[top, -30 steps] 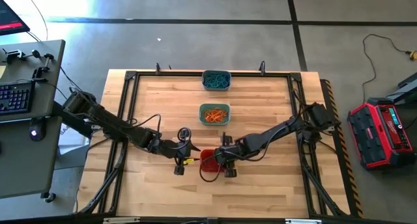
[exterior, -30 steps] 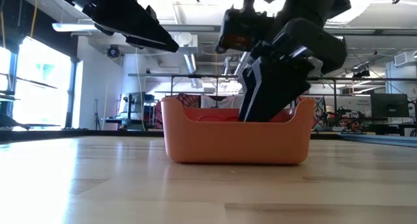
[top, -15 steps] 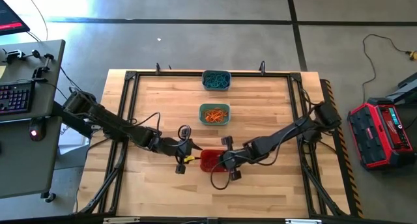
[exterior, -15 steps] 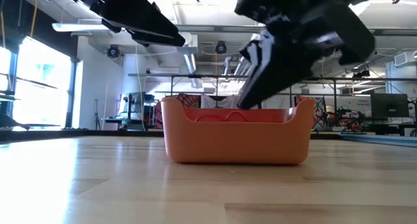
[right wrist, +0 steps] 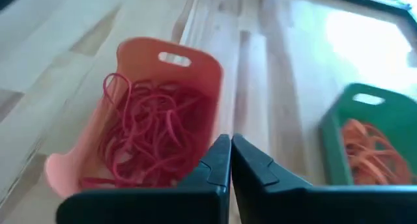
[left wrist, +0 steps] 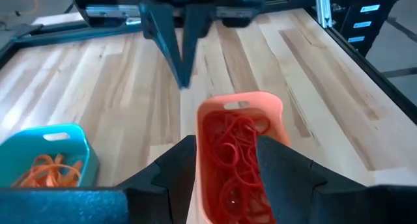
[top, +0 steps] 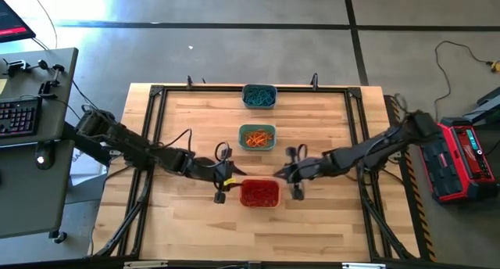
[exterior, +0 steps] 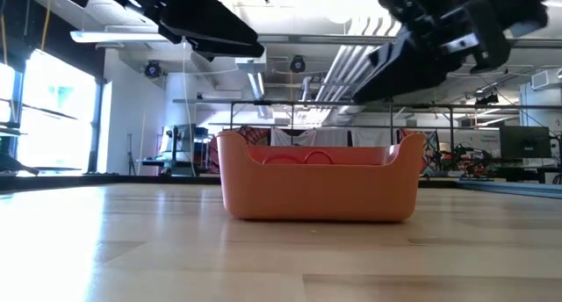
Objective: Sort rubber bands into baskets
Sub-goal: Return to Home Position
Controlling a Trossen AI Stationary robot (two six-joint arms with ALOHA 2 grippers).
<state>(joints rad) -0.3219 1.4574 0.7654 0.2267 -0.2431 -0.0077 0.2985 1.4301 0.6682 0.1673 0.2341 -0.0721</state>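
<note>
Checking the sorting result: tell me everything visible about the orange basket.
The orange basket is a small, rounded-rectangular tub, plastic-looking, with a slot handle in its end wall. It stands upright on the wooden table, holding a tangle of red rubber bands. Nothing else touches it.

3 baskets [exterior: 316,192] line up along the table [top: 312,128] — rubber bands [right wrist: 153,136] inside each

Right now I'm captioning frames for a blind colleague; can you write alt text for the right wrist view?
An orange rounded-rectangular plastic basket full of tangled red rubber bands sits on the wooden table, just past the shut right gripper. Beside it, a teal-green plastic basket holds orange rubber bands.
</note>
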